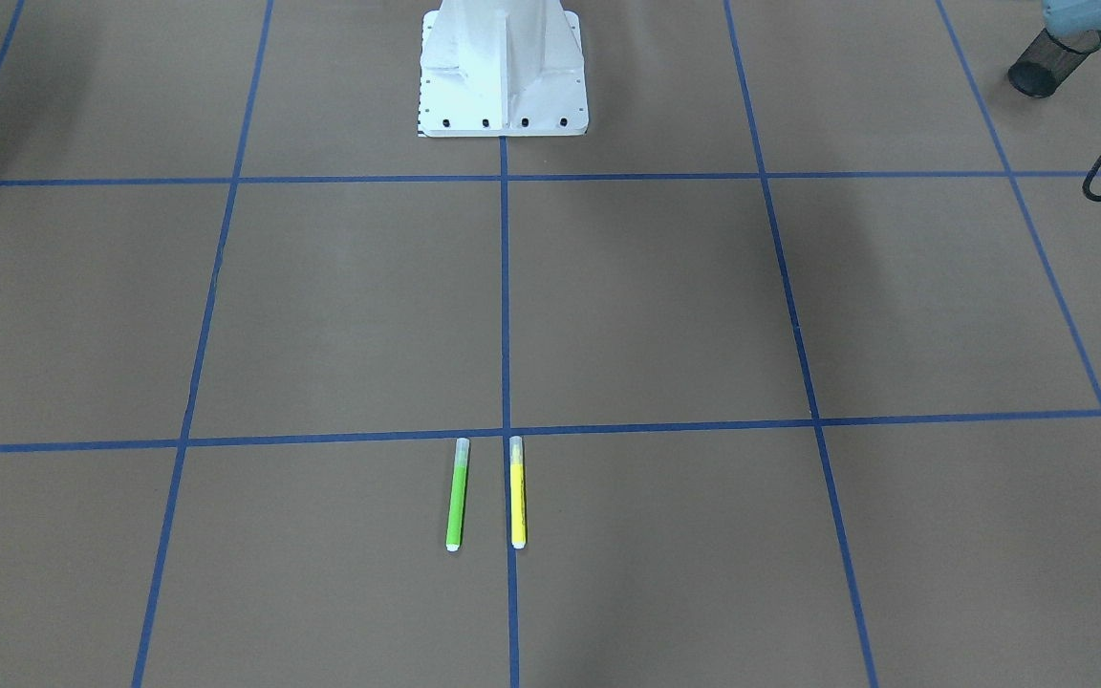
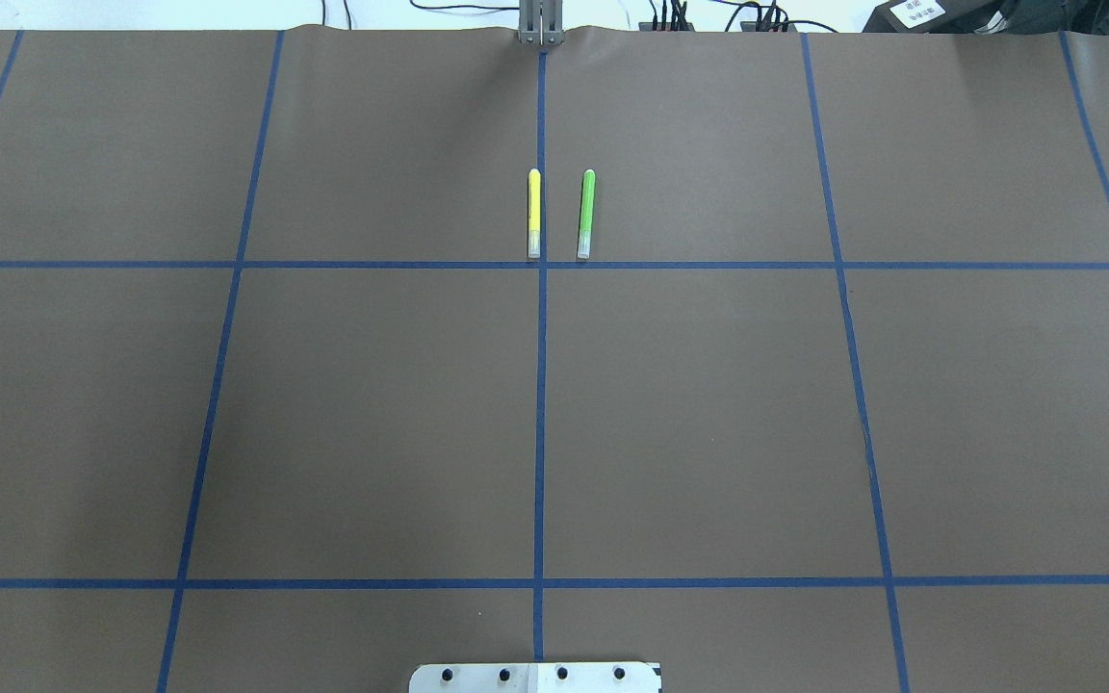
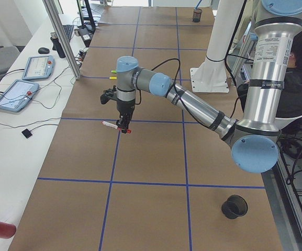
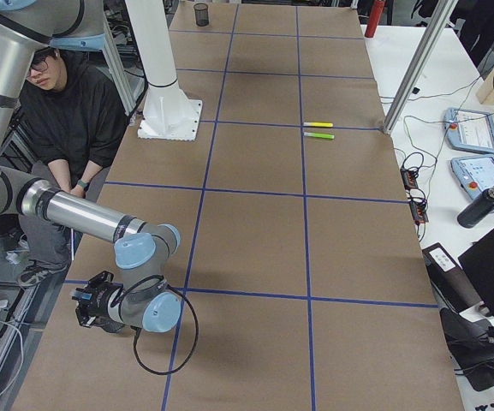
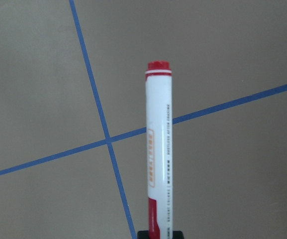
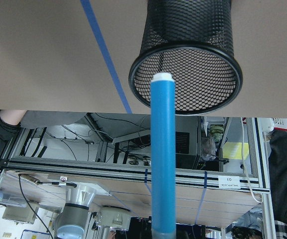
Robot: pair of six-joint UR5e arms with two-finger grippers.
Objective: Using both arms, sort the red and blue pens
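The left arm reaches out over the brown paper-covered table point(image 2: 372, 414) with its blue tape grid. Its black two-finger left gripper point(image 3: 123, 125) is clamped on the red pen point(image 5: 159, 149), a slim white-barrelled marker with a red cap and red end. It grips near the cap. The barrel sticks out roughly level, clear of the paper, above a crossing of two tape lines on the robot's left part of the table.

The right arm is folded low near the table edge on the robot's own side. The right gripper point(image 4: 92, 306) has hold of the blue pen point(image 6: 163, 154), a slim blue-barrelled marker with a white end (the fingers barely show at the bottom of the wrist view, but the pen juts straight out from there). The white end points at the open mouth of a black wire-mesh cup point(image 6: 188, 22) standing on the paper. I cannot tell whether the tip has passed the rim.

Far across the table a yellow marker point(image 2: 534, 214) and a green marker point(image 2: 586, 214) lie parallel and a little apart, just beyond a cross line of tape. The yellow one lies against the centre line and the green one to the robot's right of it. A second black cup point(image 3: 234, 207) stands at the table's left end, and a person in black clothes point(image 4: 75, 120) sits behind the robot.
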